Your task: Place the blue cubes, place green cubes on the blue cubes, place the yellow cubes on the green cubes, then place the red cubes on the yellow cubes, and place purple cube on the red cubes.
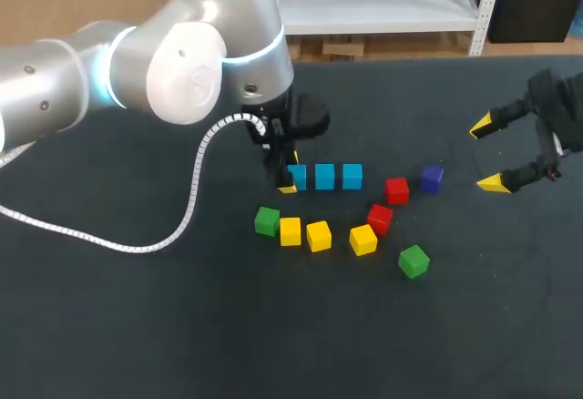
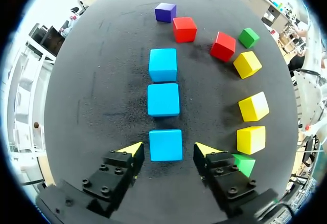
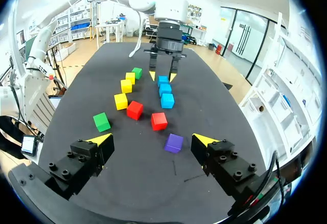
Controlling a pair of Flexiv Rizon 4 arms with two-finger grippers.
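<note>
Three blue cubes (image 1: 325,177) lie in a row on the black table. My left gripper (image 2: 167,151) stands open around the row's end cube (image 2: 166,144), with a gap on each side of it. Two red cubes (image 1: 396,189) and a purple cube (image 1: 432,178) lie past the row's far end. Three yellow cubes (image 1: 319,236) and two green cubes (image 1: 267,220) curve along the near side. My right gripper (image 1: 487,155) hangs open and empty at the far right, with the purple cube (image 3: 173,143) just ahead of its fingers.
The second green cube (image 1: 414,260) lies apart at the front right. My left arm's white cable (image 1: 187,212) trails over the table's left part. The black tabletop (image 1: 291,344) is bare in front of the cubes.
</note>
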